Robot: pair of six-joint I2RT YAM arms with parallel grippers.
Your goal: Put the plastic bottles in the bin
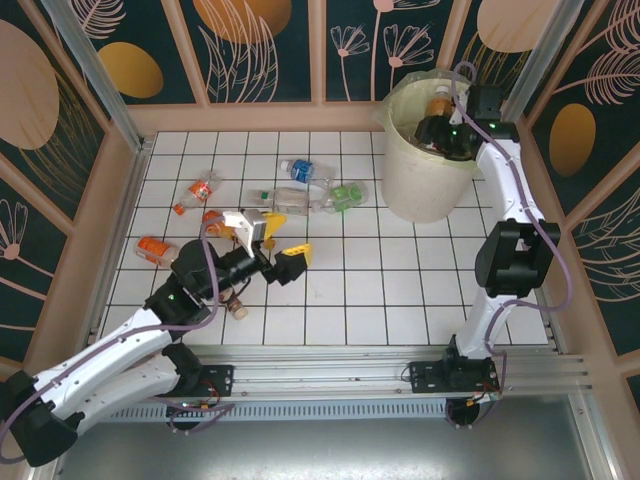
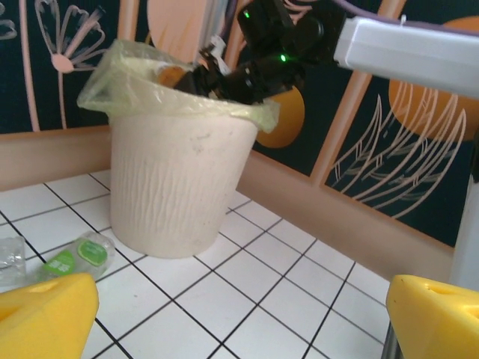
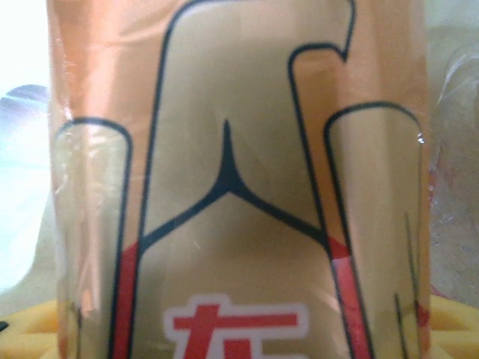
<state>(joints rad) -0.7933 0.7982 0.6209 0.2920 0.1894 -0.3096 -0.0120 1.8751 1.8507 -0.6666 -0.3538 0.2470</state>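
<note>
The right gripper (image 1: 447, 128) hangs over the bin (image 1: 420, 185), jaws half-closed on an orange-label bottle (image 3: 239, 187), positioned for release; the left gripper (image 1: 278, 242) stands wide open, empty

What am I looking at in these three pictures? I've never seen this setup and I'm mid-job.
Two white robot arms, each ending in a two-finger gripper with yellow pads, stand at the near edge of a white tiled table. The overhead picture looks down from behind them; the other two come from a camera on each wrist. On the tiles lie small clear plastic bottles, among them a green-labelled bottle and a blue-labelled bottle. The left gripper hangs open above the tiles, holding nothing. The right gripper is at the mouth of the large cream bin lined with a pale green bag, apparently gripping an orange-labelled bottle, the close-up in its wrist picture.
</note>
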